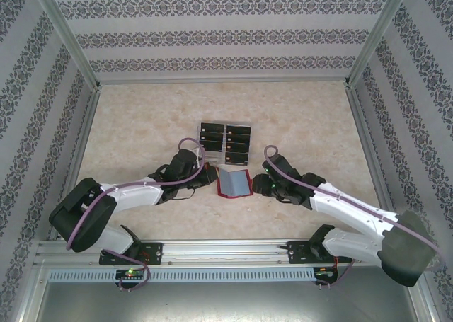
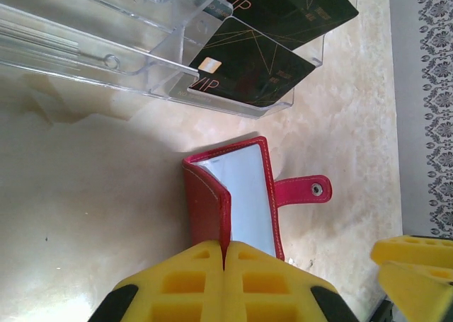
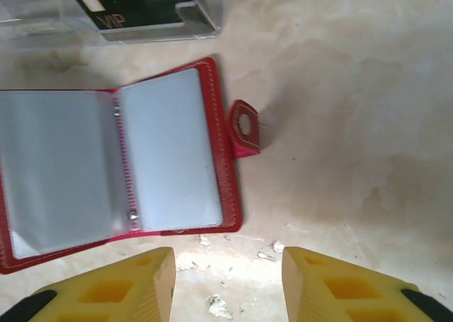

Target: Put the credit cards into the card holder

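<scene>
My left gripper is clamped on the open card holder's cover and must pin it steady, while my right gripper, fingers apart and empty beside it, should fetch one of the credit cards from the clear tray just behind

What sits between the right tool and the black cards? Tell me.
The red leather-like folding wallet, open with its left cover held up, is between the right tool and the black rectangular cards, which sit behind a wall of the clear plastic tray. Passing above the wallet looks feasible.
</scene>
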Available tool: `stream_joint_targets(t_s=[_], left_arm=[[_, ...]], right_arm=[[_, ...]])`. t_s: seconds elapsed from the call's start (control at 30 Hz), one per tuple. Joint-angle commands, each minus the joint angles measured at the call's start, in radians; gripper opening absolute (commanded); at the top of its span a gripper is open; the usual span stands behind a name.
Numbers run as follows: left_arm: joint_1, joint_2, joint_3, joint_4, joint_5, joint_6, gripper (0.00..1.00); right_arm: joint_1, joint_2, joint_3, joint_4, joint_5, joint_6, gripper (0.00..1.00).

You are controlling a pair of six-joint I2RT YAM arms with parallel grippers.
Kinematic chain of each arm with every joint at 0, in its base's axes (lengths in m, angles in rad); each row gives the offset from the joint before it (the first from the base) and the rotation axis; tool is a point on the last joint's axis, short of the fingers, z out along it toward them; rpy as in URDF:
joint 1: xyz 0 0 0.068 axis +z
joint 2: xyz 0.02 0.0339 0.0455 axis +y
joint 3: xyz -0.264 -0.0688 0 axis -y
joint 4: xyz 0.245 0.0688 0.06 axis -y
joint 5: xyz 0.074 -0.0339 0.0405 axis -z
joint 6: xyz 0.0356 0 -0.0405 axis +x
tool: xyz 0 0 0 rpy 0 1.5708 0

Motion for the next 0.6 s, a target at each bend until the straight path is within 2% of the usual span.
stream_joint_targets(t_s=[0.0, 0.1, 0.33, 0.47, 0.57], left_arm=[[-0.011, -0.010, -0.008, -0.019, -0.005, 0.023, 0.00], [-0.011, -0.008, 0.001, -0.020, -0.003, 0.024, 0.00], [-0.012, -0.040, 0.021, -0.058, -0.001, 0.038, 0.00], [-0.012, -0.065, 0.034, -0.122, -0.023, 0.063, 0.00], [-0.011, -0.092, 0.022, -0.218, -0.093, 0.068, 0.01]], right_arm=[[-0.001, 0.038, 0.059, -0.004, -0.064, -0.048, 0.45], [0.017, 0.100, 0.084, 0.054, -0.109, -0.041, 0.47], [0.062, 0.257, 0.130, 0.122, -0.112, -0.041, 0.53], [0.055, 0.311, 0.112, 0.163, -0.108, -0.038, 0.51], [0.051, 0.341, 0.095, 0.188, -0.104, -0.034, 0.45]])
